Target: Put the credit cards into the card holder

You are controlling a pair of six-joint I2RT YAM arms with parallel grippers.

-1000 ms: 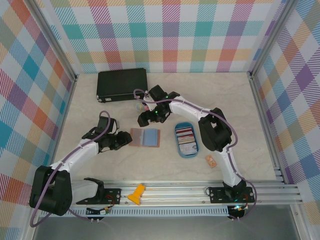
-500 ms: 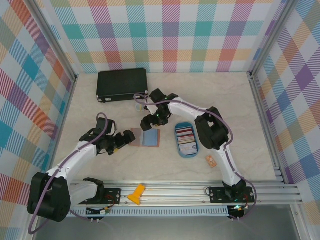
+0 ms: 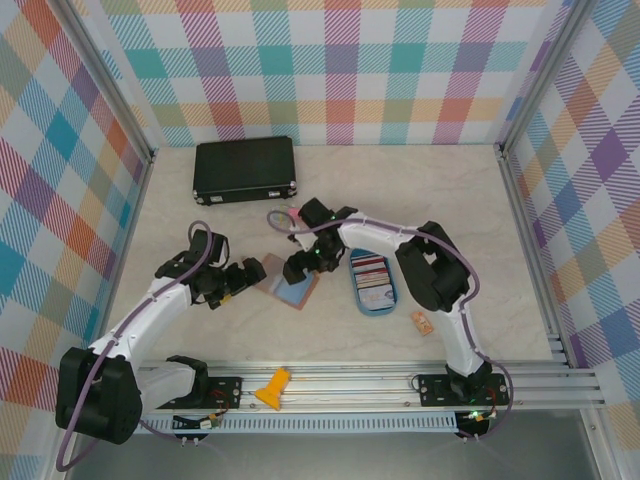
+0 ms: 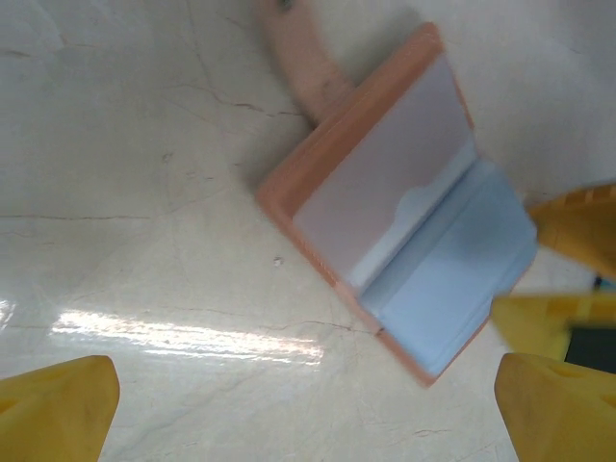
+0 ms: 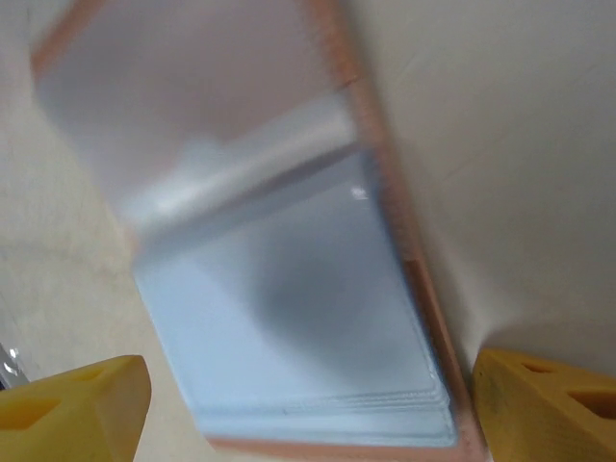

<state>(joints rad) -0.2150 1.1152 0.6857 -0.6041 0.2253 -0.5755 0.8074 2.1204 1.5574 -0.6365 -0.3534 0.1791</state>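
Note:
The card holder point(image 3: 288, 286) lies open and skewed on the table, pinkish-brown rim up, grey-blue pockets showing. In the left wrist view the card holder point(image 4: 395, 221) sits ahead of my left gripper point(image 4: 308, 414), which is open over bare table just left of it point(image 3: 243, 277). My right gripper point(image 3: 298, 268) is open low over the holder's blue side point(image 5: 279, 289), a yellow fingertip point(image 5: 549, 404) next to its rim; the gripper's middle point(image 5: 308, 409) is above the pocket edge. The credit cards point(image 3: 371, 275) lie stacked in a blue oval tray.
The blue oval tray point(image 3: 357, 297) is right of the holder. A large black case point(image 3: 245, 168) stands at the back left. A small orange tag point(image 3: 421, 321) lies near the front right, a yellow piece point(image 3: 272, 388) on the front rail.
My left gripper has opened wider. The holder has turned askew. My right gripper has come down and forward over it.

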